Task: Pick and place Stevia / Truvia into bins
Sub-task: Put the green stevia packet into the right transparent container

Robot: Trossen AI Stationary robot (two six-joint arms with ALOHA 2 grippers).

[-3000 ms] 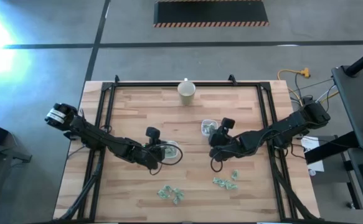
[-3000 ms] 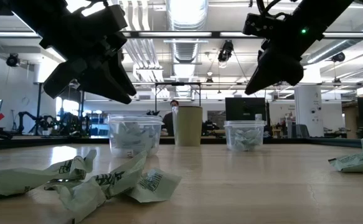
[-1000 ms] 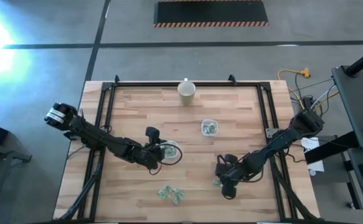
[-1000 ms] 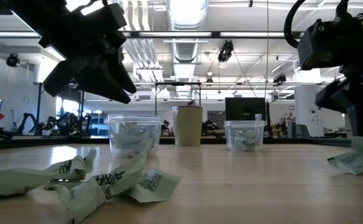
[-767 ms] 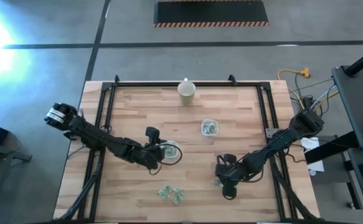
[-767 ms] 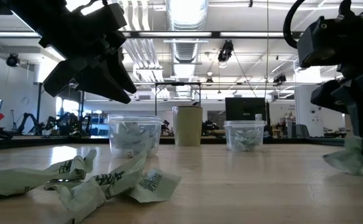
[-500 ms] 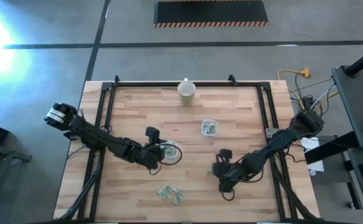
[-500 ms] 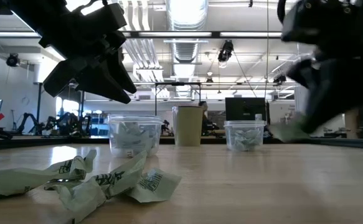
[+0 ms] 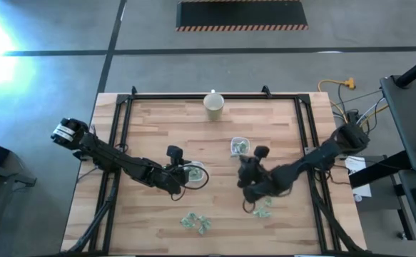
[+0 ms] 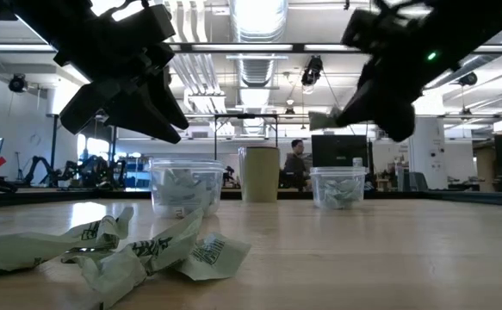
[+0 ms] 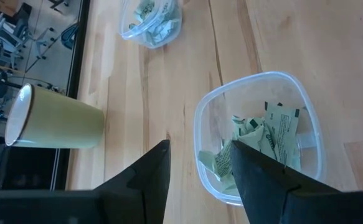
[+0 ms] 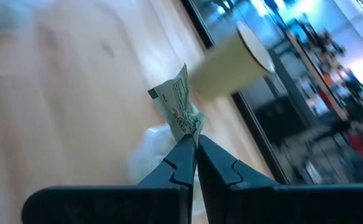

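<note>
My right gripper [image 12: 193,142] is shut on one pale green Stevia packet [image 12: 178,111], up in the air just near of the right clear bin [image 9: 240,147]; the low view shows the packet [image 10: 319,120] high above the table. My left gripper [image 11: 197,155] hangs open over the left bin [image 11: 259,137], which holds several packets. Loose packets lie in two heaps on the table, one near the front edge [image 9: 195,223] and one beside my right arm [image 9: 263,209]. My right gripper pinches the packet's lower, crumpled end [image 12: 189,127] between its two fingertips. The rest of the packet stands out beyond the fingertips. The packet is lifted clear of the table.
A cream round cup [image 9: 214,105] stands at the far middle of the table. In the low view crumpled packets [image 10: 113,250] lie close in front. Black frame rails [image 9: 122,121] run along the table's sides. A person shows in the room behind [image 10: 296,164].
My right gripper has shut on a packet in the right heap and lifted it clear. It has then swung up and toward the far edge, nearing the right bin, and its wrist has turned. The left arm has kept still.
</note>
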